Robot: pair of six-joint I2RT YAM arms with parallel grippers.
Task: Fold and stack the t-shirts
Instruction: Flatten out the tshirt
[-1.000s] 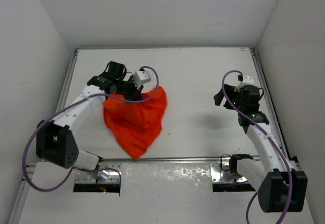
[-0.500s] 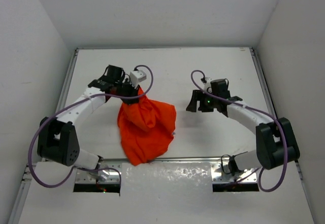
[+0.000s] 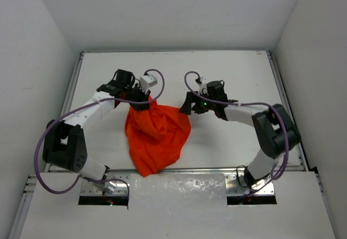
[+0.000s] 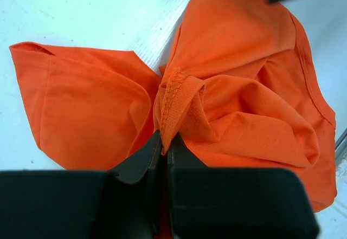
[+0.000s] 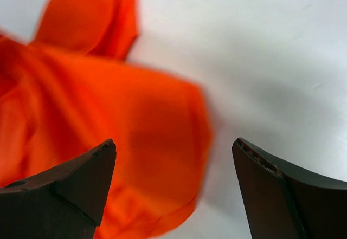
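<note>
1. left gripper [image 3: 139,96] [image 4: 165,148]: jaws pinched tight on the t-shirt [image 3: 157,136] [image 4: 244,103] [image 5: 108,114], clamping a bunched fold with a stitched hem right at the tips
2. left wrist view: cloth fans out ahead of the closed jaws, with one flat lobe to the left of the tips and a bigger crumpled mass ahead and to the right
3. top view: the t-shirt spreads from the left jaws toward the near edge of the table [image 3: 227,71], widest a little way out from the grip and tapering to a point at the near edge
4. the cloth nearest the left jaws is lifted off the table
5. right gripper [image 3: 187,107] [image 5: 173,152]: jaws spread wide, holding nothing
6. right wrist view: t-shirt sits ahead of the open jaws, blurred, filling most of the gap; bare table shows in a strip at the right
7. top view: right jaws sit just beside the t-shirt's far right corner; touching or apart, can't tell
8. both grippers are near each other, the t-shirt's far edge running between the two sets of jaws
</note>
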